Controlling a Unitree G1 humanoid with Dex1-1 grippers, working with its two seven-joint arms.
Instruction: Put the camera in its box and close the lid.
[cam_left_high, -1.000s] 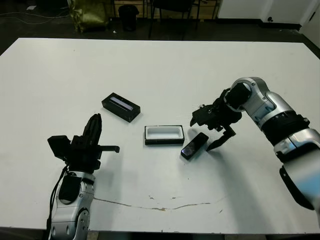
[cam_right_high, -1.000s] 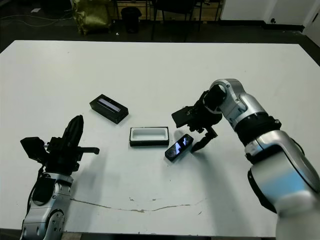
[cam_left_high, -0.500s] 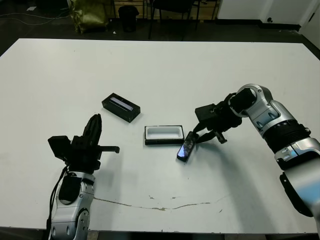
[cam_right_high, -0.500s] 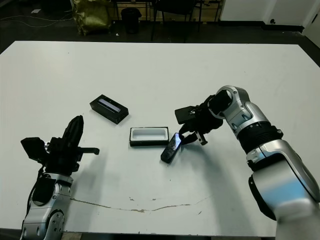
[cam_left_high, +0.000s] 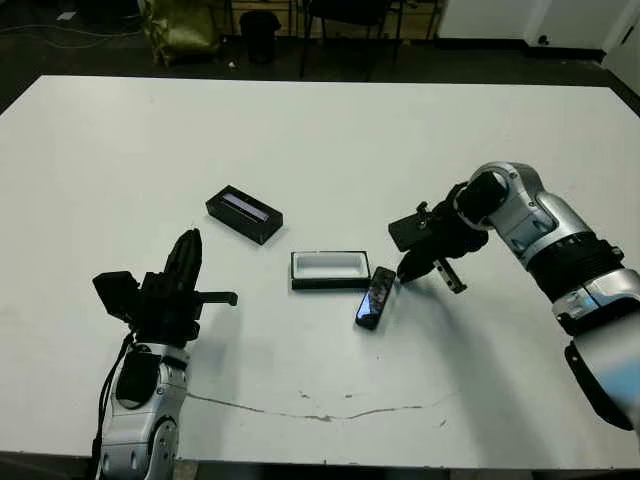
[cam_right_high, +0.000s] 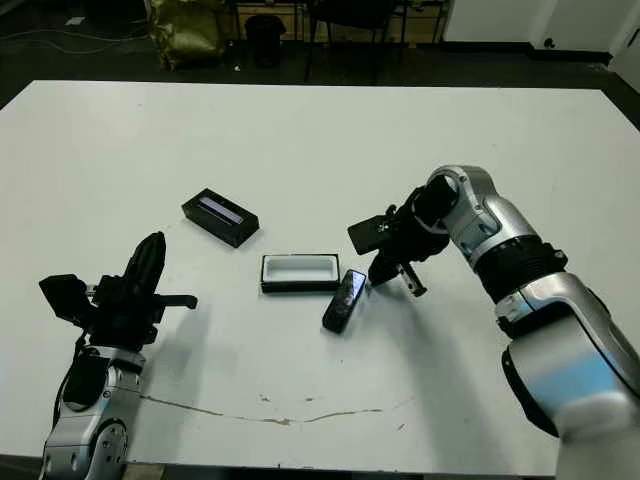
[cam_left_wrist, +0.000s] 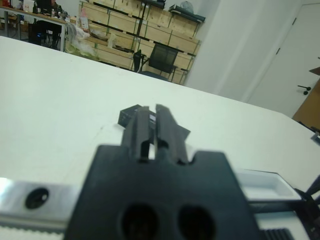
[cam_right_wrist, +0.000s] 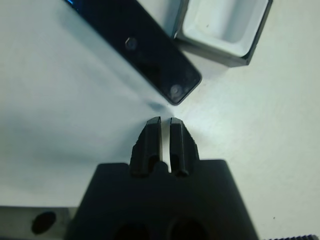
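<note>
The camera (cam_left_high: 372, 297) lies flat on the table, a glossy black bar slanting away from the right end of the box (cam_left_high: 329, 283), a white-lined black tray. In the right wrist view the camera (cam_right_wrist: 135, 50) and the box (cam_right_wrist: 215, 56) lie just past my fingertips. My right gripper (cam_left_high: 403, 272) is shut and empty, its tips a short gap from the camera's upper end. The lid (cam_left_high: 244, 214), black with a pale strip, rests to the upper left of the box. My left gripper (cam_left_high: 188, 240) is shut and empty, hovering left of the box, and the lid (cam_left_wrist: 129, 116) shows behind it.
White table with a thin crack line (cam_left_high: 320, 415) near its front edge. Chairs and a green bag (cam_left_high: 180, 25) stand on the dark floor beyond the far edge. Shelves with boxes (cam_left_wrist: 150, 20) show in the left wrist view.
The camera has slid left toward the box's right end and turned steeper. The right gripper has shut and now sits just right of its upper end. The left arm has not moved.
</note>
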